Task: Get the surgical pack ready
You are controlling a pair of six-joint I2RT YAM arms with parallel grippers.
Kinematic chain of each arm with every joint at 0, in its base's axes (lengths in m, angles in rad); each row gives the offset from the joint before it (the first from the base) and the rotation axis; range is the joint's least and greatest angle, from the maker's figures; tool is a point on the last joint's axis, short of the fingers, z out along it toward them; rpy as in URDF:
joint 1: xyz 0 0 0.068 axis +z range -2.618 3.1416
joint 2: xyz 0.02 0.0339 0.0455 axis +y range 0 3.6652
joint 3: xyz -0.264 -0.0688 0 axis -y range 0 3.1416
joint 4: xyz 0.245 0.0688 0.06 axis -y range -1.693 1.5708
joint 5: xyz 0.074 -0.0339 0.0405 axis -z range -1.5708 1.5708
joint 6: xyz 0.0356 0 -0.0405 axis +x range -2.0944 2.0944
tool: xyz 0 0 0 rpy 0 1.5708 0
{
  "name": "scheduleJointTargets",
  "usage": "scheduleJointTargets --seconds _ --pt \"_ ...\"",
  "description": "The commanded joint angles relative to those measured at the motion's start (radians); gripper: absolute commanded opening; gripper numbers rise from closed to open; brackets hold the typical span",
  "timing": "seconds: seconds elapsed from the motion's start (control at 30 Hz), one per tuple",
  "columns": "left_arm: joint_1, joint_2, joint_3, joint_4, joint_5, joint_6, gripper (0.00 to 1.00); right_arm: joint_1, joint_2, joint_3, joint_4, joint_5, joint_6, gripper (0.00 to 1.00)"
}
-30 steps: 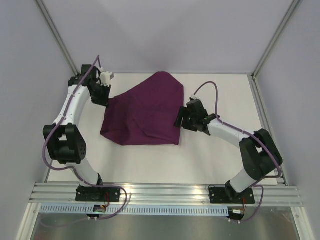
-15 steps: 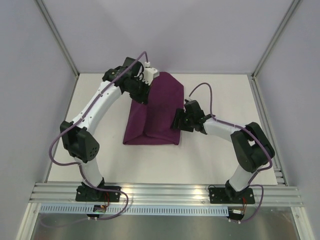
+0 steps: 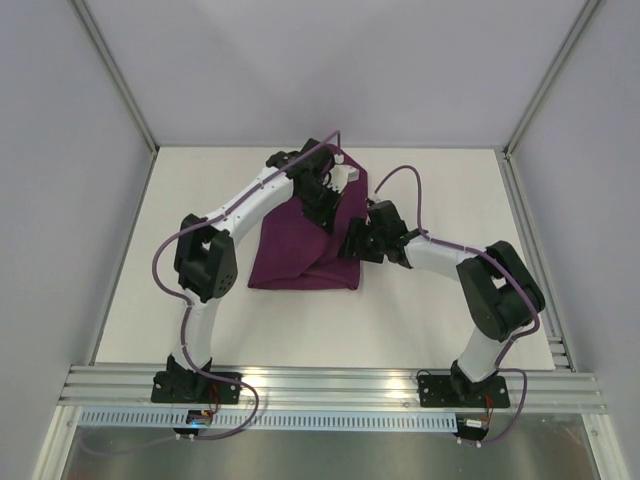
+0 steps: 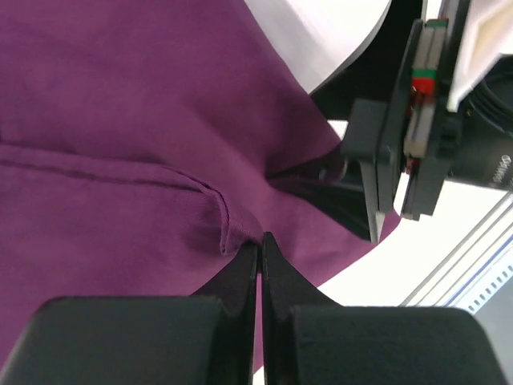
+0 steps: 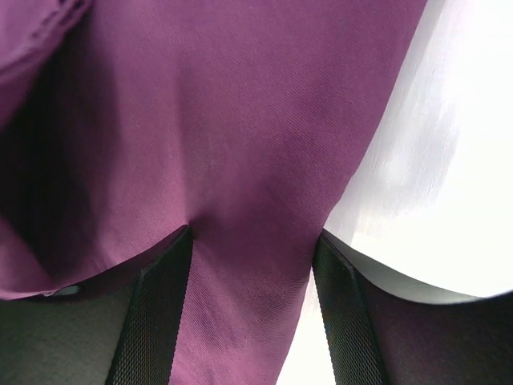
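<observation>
Check that the left gripper is pinched tight on a hem of the large deep-purple fabric cloth. Your right gripper stands spread, straddling the cloth.

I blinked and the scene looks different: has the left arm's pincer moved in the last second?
Yes. The left pincer swept rightward, away from the table's left edge, folding the purple cloth over toward the right pincer.

Folded purple cloth on white table
</observation>
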Motion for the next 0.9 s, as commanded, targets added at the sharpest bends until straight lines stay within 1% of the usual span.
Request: scheduleJointTargets --seconds 0.0,0.1,0.13,0.2,0.27,0.3,0.33,0.37,0.43,0.47,0.5,0.53,0.57,0.63,0.7,0.73,0.77,0.87 --pt "-0.013 0.027 0.023 0.069 0.083 -0.056 0.00 0.003 -0.004 0.013 0.055 -0.021 -0.012 0.62" --pt "-0.013 0.080 0.029 0.101 0.076 -0.062 0.00 0.004 -0.042 0.012 0.020 0.032 0.015 0.62" --pt "-0.013 0.093 0.030 0.119 0.079 -0.062 0.00 0.004 -0.059 0.010 0.003 0.102 0.025 0.62" --pt "-0.013 0.125 0.035 0.136 0.100 -0.068 0.00 0.011 -0.116 -0.008 -0.035 0.182 0.064 0.62" --pt "-0.013 0.144 0.041 0.147 0.120 -0.067 0.00 0.009 -0.151 -0.028 -0.045 0.235 0.082 0.63" --pt "-0.013 0.154 0.044 0.152 0.137 -0.065 0.02 0.011 -0.188 -0.040 -0.055 0.244 0.089 0.63" --pt "-0.013 0.154 0.044 0.153 0.138 -0.059 0.06 0.012 -0.203 -0.043 -0.071 0.258 0.091 0.63" --pt "-0.013 0.154 0.043 0.153 0.140 -0.058 0.16 0.011 -0.223 -0.045 -0.084 0.287 0.091 0.63" --pt "-0.012 0.147 0.044 0.152 0.146 -0.051 0.31 0.011 -0.274 -0.050 -0.126 0.310 0.085 0.64" --pt "-0.012 0.141 0.044 0.149 0.151 -0.050 0.46 0.012 -0.289 -0.051 -0.138 0.324 0.080 0.64" --pt "-0.013 0.124 0.046 0.149 0.161 -0.048 0.51 0.011 -0.302 -0.051 -0.161 0.328 0.077 0.65" --pt "-0.013 0.116 0.047 0.146 0.166 -0.045 0.54 0.011 -0.334 -0.053 -0.169 0.335 0.074 0.66" --pt "-0.013 0.104 0.047 0.143 0.169 -0.041 0.59 0.011 -0.346 -0.053 -0.180 0.350 0.066 0.66" --pt "-0.013 0.076 0.064 0.118 0.164 -0.036 0.66 0.008 -0.387 -0.053 -0.207 0.374 0.063 0.67" --pt "-0.013 0.049 0.110 0.081 0.163 -0.030 0.71 0.001 -0.414 -0.059 -0.210 0.378 0.062 0.68" --pt "-0.013 0.039 0.130 0.036 0.158 -0.030 0.74 -0.011 -0.424 -0.066 -0.207 0.365 0.062 0.68" --pt "-0.013 0.027 0.147 0.012 0.148 -0.007 0.75 -0.020 -0.438 -0.071 -0.201 0.350 0.059 0.68" --pt "-0.012 -0.048 0.158 -0.040 0.060 0.030 0.80 -0.037 -0.437 -0.071 -0.177 0.300 0.049 0.68"
